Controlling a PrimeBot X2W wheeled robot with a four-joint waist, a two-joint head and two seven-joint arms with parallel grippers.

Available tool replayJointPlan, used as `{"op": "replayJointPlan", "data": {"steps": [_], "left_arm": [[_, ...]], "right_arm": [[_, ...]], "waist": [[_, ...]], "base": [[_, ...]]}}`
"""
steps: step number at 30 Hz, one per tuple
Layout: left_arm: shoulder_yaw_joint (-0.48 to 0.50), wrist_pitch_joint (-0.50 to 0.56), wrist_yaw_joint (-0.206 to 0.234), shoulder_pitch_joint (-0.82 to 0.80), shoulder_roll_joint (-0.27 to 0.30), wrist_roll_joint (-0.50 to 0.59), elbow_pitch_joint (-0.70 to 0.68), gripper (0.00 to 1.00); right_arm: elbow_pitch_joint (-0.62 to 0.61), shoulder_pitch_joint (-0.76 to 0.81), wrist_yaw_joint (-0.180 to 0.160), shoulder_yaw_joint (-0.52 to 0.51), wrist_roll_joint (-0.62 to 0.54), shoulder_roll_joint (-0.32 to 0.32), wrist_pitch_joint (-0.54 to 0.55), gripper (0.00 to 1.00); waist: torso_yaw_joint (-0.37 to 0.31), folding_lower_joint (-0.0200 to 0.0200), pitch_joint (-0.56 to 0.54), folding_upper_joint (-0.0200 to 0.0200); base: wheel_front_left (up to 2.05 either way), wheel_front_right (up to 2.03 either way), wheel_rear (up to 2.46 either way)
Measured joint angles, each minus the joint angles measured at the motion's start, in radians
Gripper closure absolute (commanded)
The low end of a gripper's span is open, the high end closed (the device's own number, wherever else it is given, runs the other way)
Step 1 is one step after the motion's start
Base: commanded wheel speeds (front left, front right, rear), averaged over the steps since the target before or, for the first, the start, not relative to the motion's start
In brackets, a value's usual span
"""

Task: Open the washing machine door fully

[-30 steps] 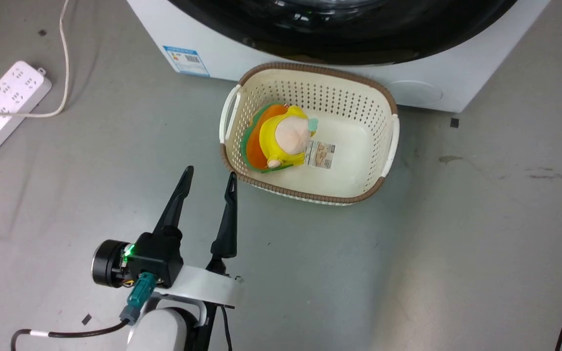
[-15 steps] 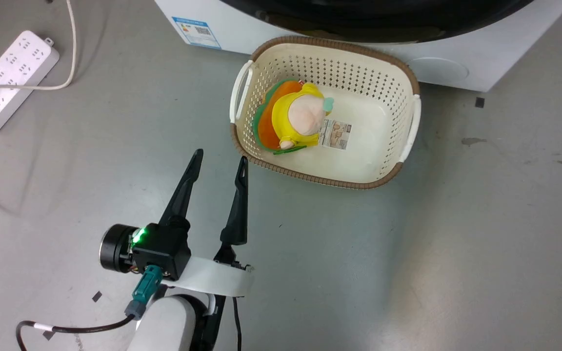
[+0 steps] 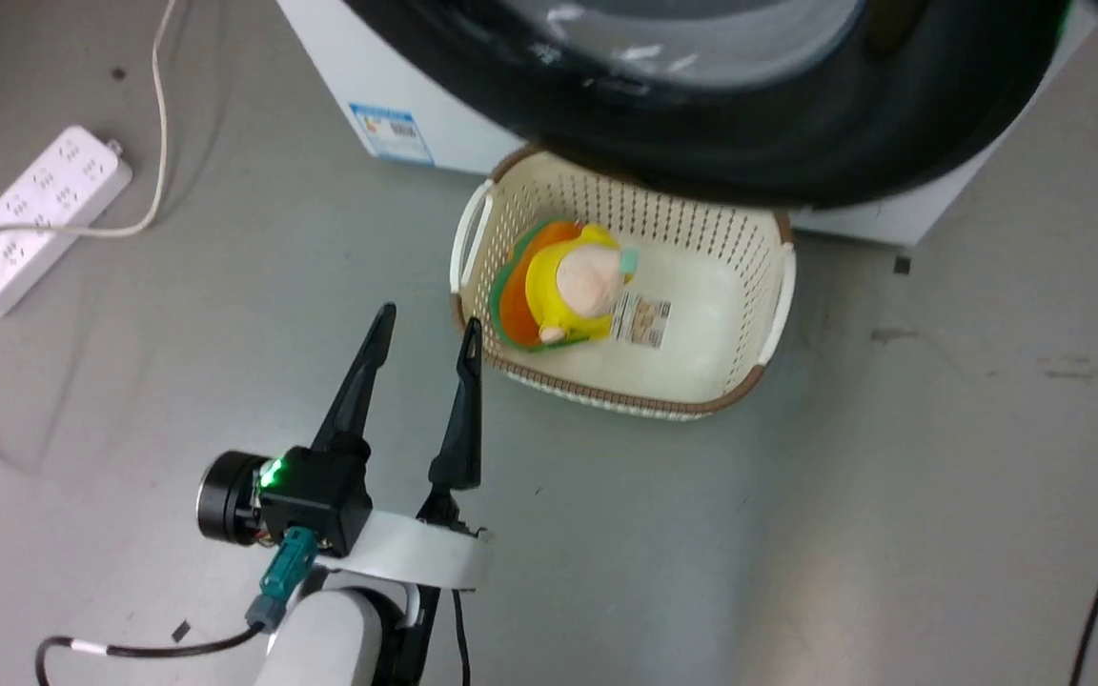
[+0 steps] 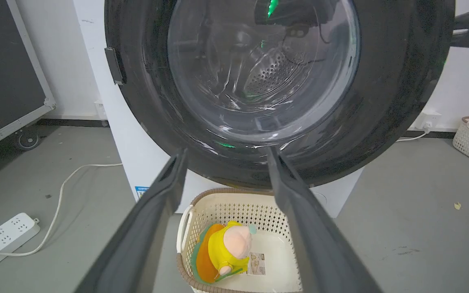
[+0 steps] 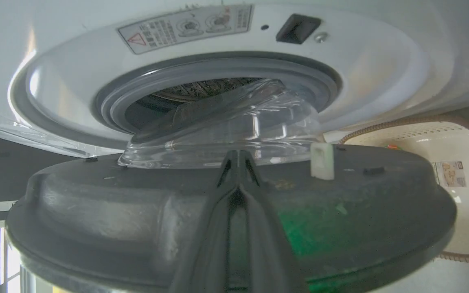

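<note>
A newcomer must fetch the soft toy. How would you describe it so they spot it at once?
Find the big white washing machine with its round black-rimmed door. On the floor before it sits a cream perforated basket with a brown rim; the toy lies in its left half. Unlike the flat printed label beside it, it is plump and yellow with a pale pink head.

The left claw (image 3: 430, 317) has two long black fingers (image 3: 351, 400) that taper to narrow tips, set on a boxy black body (image 3: 320, 495) with a small green light (image 3: 270, 474) at one corner. A short black cylinder (image 3: 223, 497) with a silvery rim juts from its side. A teal plug (image 3: 282, 570) carries a black cable (image 3: 168, 650) banded with a white tag (image 3: 82, 650). Behind sit a white bracket (image 3: 416, 562) and a pale, rounded forearm (image 3: 320, 643). The right claw (image 5: 236, 156) has matte dark grey fingers.
</note>
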Motion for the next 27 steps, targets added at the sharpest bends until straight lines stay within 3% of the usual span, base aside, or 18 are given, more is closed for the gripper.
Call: {"op": "replayJointPlan", "data": {"steps": [7, 15, 20, 23, 24, 27], "left_arm": [[0.001, 0.0, -0.01, 0.067, 0.0, 0.012, 0.031, 0.0], [0.008, 0.0, -0.027, 0.15, 0.0, 0.02, 0.06, 0.0], [0.008, 0.0, -0.034, 0.179, 0.0, 0.02, 0.065, 0.0], [0.005, 0.0, -0.037, 0.196, -0.001, 0.02, 0.071, 0.0], [0.005, 0.0, -0.042, 0.205, -0.001, 0.02, 0.077, 0.0], [0.004, 0.0, -0.044, 0.214, -0.001, 0.02, 0.08, 0.0]], "right_arm": [[-0.043, 0.185, 0.0, 0.004, 0.038, 0.061, 0.069, 1.0], [-0.172, 0.403, 0.0, 0.032, 0.103, 0.162, 0.193, 1.0], [-0.235, 0.487, 0.0, 0.071, 0.146, 0.192, 0.265, 1.0], [-0.244, 0.531, 0.0, 0.14, 0.239, 0.19, 0.313, 1.0], [-0.246, 0.556, 0.0, 0.216, 0.318, 0.187, 0.329, 1.0], [-0.255, 0.585, 0.0, 0.305, 0.409, 0.187, 0.337, 1.0]], "waist": [[-0.018, -0.0001, -0.104, 0.0], [-0.029, -0.0002, -0.241, 0.0], [-0.026, -0.0003, -0.289, 0.0], [-0.016, -0.0002, -0.317, 0.0], [-0.007, -0.0001, -0.33, 0.0], [0.003, -0.0002, -0.341, 0.0]], "base": [[0.0, 0.0, 0.0], [0.0, 0.0, 0.0], [0.0, 0.0, 0.0], [0.0, 0.0, 0.0], [0.0, 0.0, 0.0], [0.0, 0.0, 0.0]]}}
